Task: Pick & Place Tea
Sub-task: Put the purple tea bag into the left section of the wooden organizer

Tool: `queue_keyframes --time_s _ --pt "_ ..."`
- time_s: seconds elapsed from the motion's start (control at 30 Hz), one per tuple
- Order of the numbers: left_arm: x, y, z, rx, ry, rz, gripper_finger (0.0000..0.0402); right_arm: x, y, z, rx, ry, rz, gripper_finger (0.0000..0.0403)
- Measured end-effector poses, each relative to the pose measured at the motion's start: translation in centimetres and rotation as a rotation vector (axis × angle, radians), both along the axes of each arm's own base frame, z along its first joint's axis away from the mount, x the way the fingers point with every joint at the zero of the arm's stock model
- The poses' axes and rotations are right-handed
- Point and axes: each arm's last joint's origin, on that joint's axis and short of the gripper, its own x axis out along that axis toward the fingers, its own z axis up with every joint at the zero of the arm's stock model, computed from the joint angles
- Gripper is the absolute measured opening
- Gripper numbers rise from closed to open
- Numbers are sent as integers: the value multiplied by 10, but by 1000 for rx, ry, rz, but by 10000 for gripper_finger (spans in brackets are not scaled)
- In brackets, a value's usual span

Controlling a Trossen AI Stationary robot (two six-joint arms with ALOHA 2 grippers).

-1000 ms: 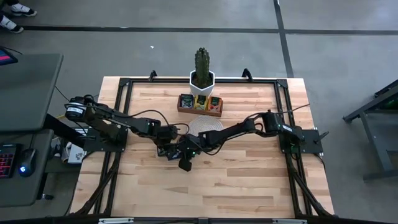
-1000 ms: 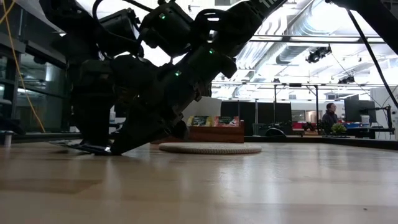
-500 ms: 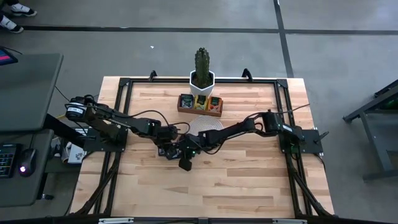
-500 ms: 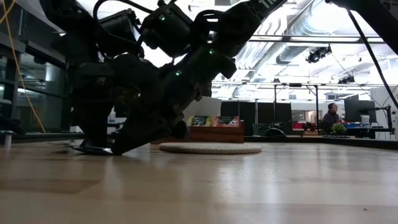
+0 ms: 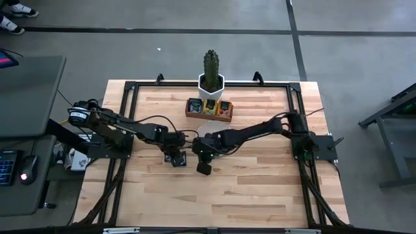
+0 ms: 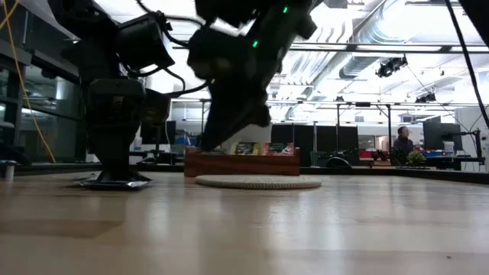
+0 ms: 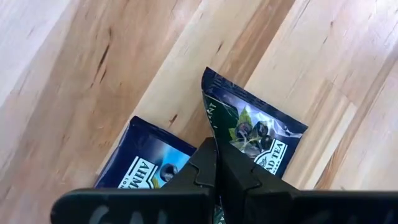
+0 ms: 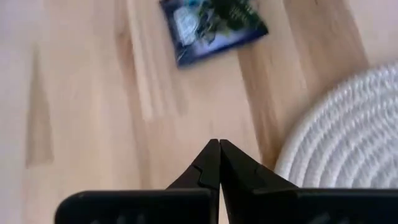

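L gripper (image 7: 217,163) down on table, clenched on corner of a dark blue tea sachet (image 7: 258,127); 2nd blue sachet (image 7: 144,163) lies just beside. R gripper (image 8: 219,163) clenched, empty, above table near round mat (image 8: 341,130).

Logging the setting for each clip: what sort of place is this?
Probably an open-plan office or lab. The wooden table stands on a grey floor; behind it the low view shows monitors, ceiling ducts and a seated person.

Even overhead light keeps the counter (image 5: 260,188) bright from above. At counter height, arms are backlit silhouettes against glaring ceiling lights. The right wrist picture is motion-blurred.
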Motion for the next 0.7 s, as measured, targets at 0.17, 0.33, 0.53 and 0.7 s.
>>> queue_keyframes --time_s 0.17,0.33,0.53,0.7 --pt "3 0 8 31 -39 -58 0 -18 9 25 -16 55 5 0" --pt "7 1 30 76 -113 -76 0 -28 11 33 -49 105 -16 0" --pt "5 4 67 216 -134 -117 0 -37 12 34 -63 181 -60 0" --pt "4 14 98 436 -164 -186 0 -54 19 36 -88 260 -51 0"
